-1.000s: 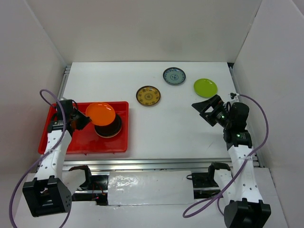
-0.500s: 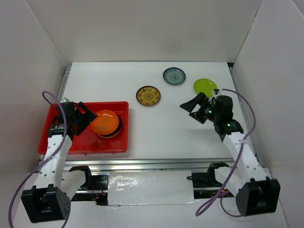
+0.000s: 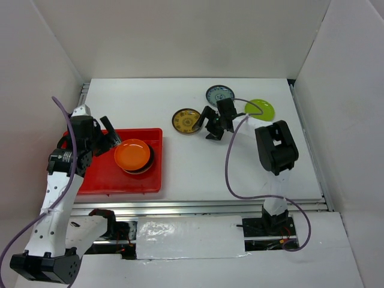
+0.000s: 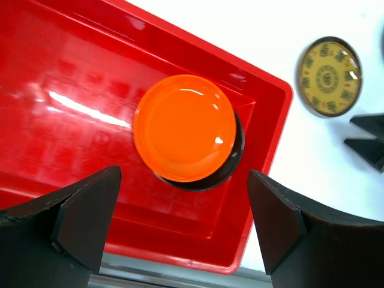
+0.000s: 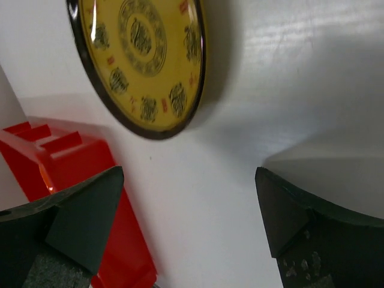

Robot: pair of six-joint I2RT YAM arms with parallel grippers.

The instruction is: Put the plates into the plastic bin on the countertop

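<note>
Red plastic bin [image 4: 66, 72] holds glossy round orange plate [image 4: 183, 127].

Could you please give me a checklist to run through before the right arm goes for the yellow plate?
1. Left gripper open, not gripping the orange plate: ok.
2. Orange plate lying in the bin, on a dark plate: ok.
3. Right gripper open: ok.
4. Yellow plate between the right fingers: not ok; it lies ahead of them and off to one side.
5. Yellow plate apart from the blue plate and the bin: ok.
6. Right fingertips' height over the table: cannot tell.
</note>
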